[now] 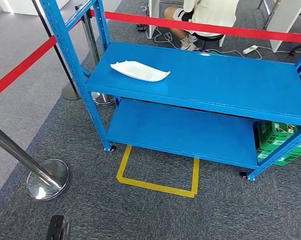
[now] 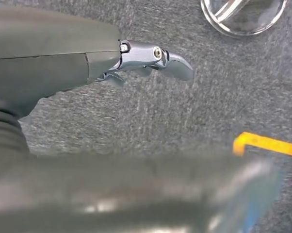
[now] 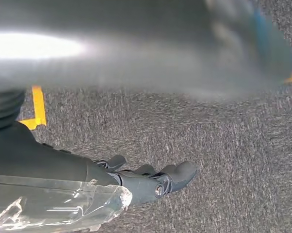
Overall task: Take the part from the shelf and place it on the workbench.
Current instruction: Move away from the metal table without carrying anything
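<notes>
Nearest the head camera, at the bottom edge, a dark piece of the robot's own body juts over the grey carpet (image 1: 103,215), and a chrome stanchion base (image 1: 48,178) stands just to the left. Beyond a yellow tape rectangle (image 1: 158,185) on the floor stands the blue shelf (image 1: 232,80), and the white part (image 1: 139,71), a flat leaf-shaped moulding, lies on its upper deck toward the left end, apart from the uprights.

The step in hand looks like the approach. It would go best with the robot squared up at the tape mark, one hand raised over the deck edge and brought down along the part's long axis, since a thin, shallow piece like this probably needs to be pinched at its rim rather than scooped.

The wrist views add what the head view lacks: the left hand (image 2: 144,60) and right hand (image 3: 152,179) hang over carpet, fingers gently spread, holding nothing, though blur across both pictures makes the far fingers hard to read. Neither wrist view reaches the part; the head view alone places it.
</notes>
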